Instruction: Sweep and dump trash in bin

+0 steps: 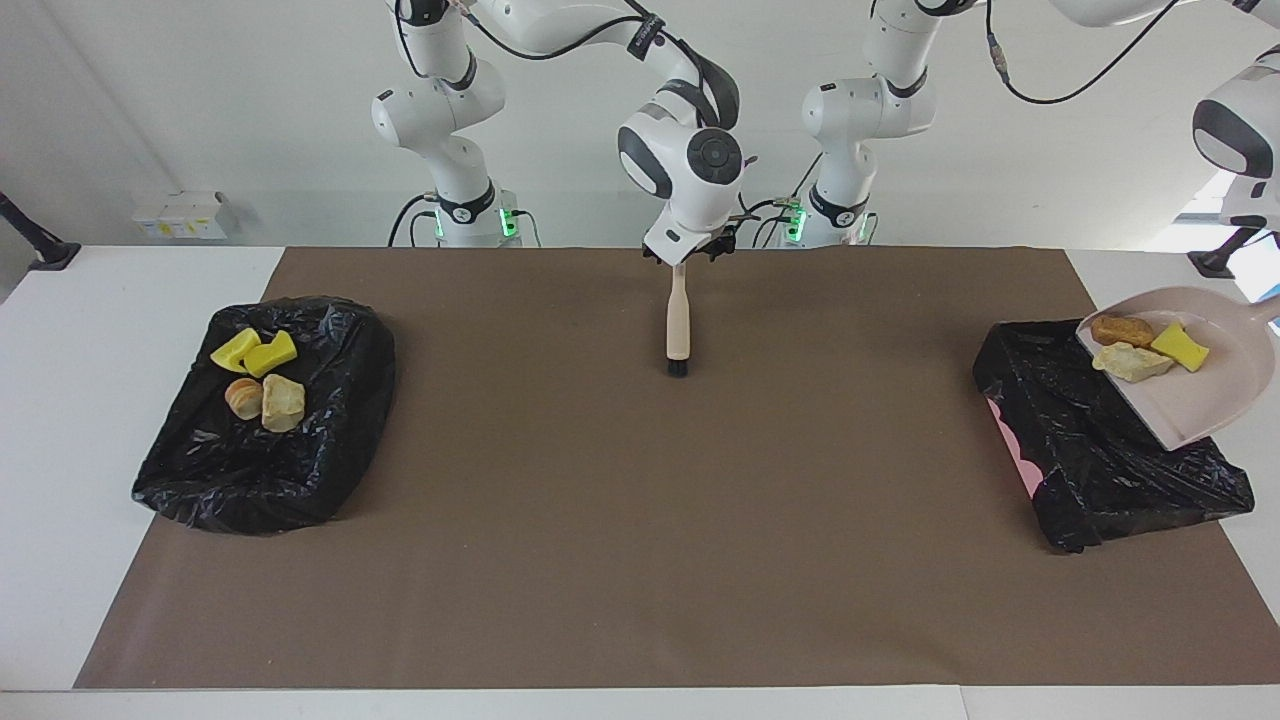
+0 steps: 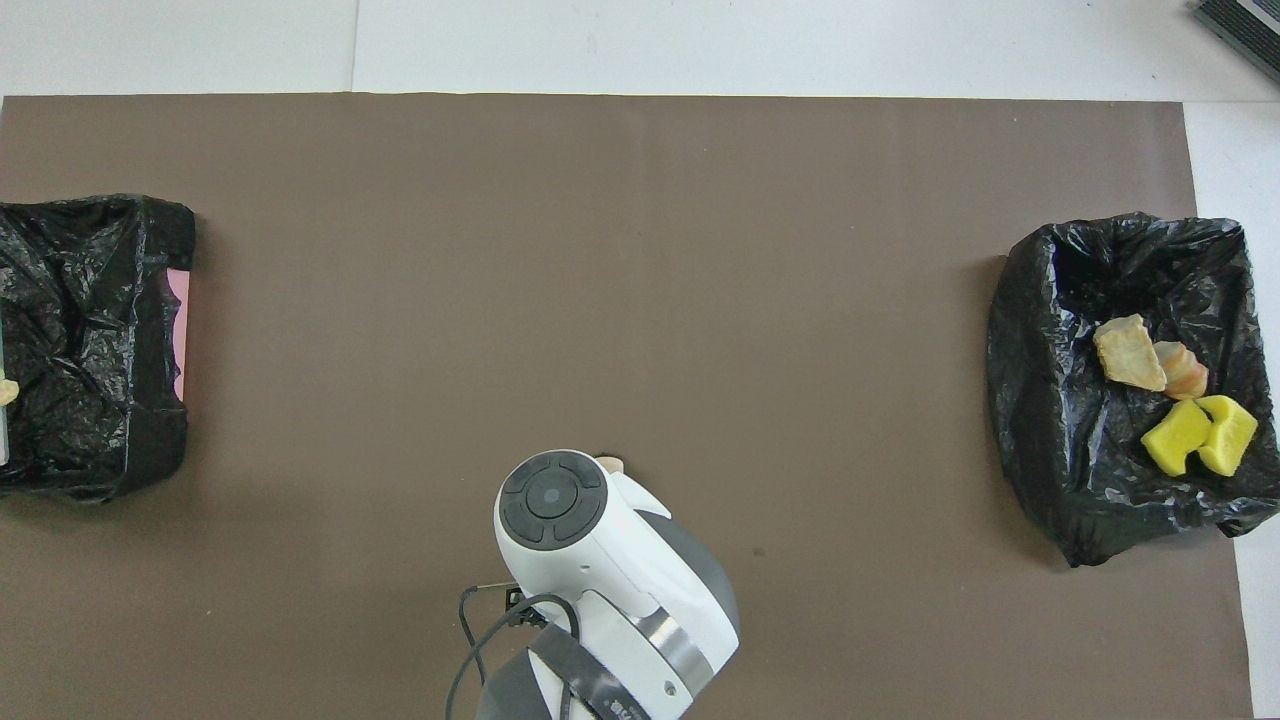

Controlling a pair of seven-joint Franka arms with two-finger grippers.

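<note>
Tilted in the air over the black-lined bin [image 1: 1080, 450] at the left arm's end hangs the beige dustpan [image 1: 1200, 400]. It carries three pieces of trash: an orange-brown lump [image 1: 1122, 330], a pale lump [image 1: 1130, 362] and a yellow chunk [image 1: 1180, 346]. Its handle runs out of the facing view to my left gripper, which is out of view. My right gripper [image 1: 688, 258] stands open just over the top of the brush [image 1: 678, 320], whose black bristle end rests on the mat. In the overhead view the right wrist hides all but the brush's tip [image 2: 610, 462].
A second black-lined bin [image 1: 260, 460] at the right arm's end holds several pieces: yellow chunks [image 1: 255, 352] and pale lumps [image 1: 283, 402]. A brown mat [image 1: 640, 560] covers the table between the two bins.
</note>
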